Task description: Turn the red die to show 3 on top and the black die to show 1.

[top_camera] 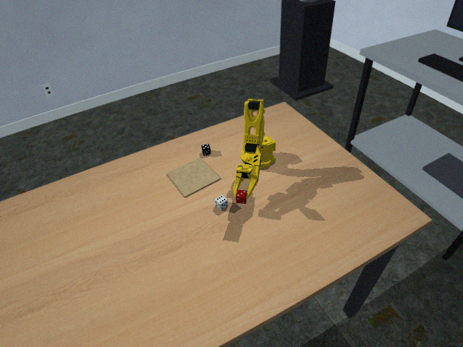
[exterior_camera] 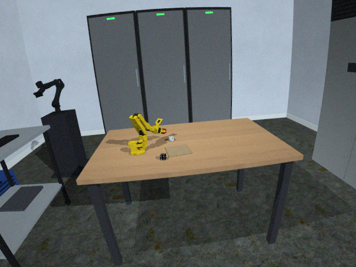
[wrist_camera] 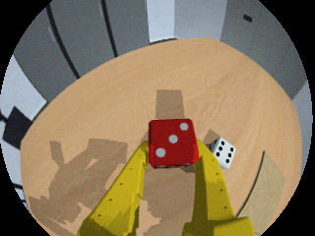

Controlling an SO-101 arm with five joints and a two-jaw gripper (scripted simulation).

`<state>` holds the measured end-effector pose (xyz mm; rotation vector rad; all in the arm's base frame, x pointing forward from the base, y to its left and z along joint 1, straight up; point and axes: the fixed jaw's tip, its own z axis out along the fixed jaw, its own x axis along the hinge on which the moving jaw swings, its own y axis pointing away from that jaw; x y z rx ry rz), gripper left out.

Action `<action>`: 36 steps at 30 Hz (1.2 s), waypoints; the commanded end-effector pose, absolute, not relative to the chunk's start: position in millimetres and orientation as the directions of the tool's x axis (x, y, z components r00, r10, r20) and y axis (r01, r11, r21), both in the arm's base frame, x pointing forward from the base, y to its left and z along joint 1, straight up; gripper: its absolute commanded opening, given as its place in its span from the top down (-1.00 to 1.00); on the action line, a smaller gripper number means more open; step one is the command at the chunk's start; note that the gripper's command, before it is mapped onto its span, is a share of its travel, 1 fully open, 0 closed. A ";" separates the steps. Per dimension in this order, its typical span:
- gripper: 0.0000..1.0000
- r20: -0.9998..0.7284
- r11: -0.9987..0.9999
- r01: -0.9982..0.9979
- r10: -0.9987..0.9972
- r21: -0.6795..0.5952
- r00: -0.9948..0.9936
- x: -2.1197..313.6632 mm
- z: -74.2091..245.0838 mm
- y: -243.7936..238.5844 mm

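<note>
My gripper (top_camera: pixel 241 194) is shut on the red die (top_camera: pixel 241 196) and holds it above the table, off the mat. In the wrist view the red die (wrist_camera: pixel 172 142) sits between the yellow fingers and shows a three-pip face to the camera. The white die (top_camera: pixel 221 202) lies on the table just left of the red die, off the mat; it also shows in the wrist view (wrist_camera: pixel 223 152). The black die (top_camera: pixel 205 149) lies on the table beyond the far corner of the tan mat (top_camera: pixel 193 176). The mat lies flat with nothing on it.
The arm's yellow base (top_camera: pixel 266 151) stands right of the mat. A grey shelf unit (top_camera: pixel 414 112) stands off the table's right side and a dark pedestal (top_camera: pixel 304 48) behind it.
</note>
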<state>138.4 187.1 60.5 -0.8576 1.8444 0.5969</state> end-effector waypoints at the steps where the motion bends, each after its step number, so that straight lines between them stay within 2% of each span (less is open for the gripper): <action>1: 1.00 -0.938 0.633 -0.774 -0.257 0.020 -0.235 142.1 67.8 188.5; 36: 1.00 -0.935 0.642 -0.767 -0.271 0.002 -0.230 142.8 63.4 183.0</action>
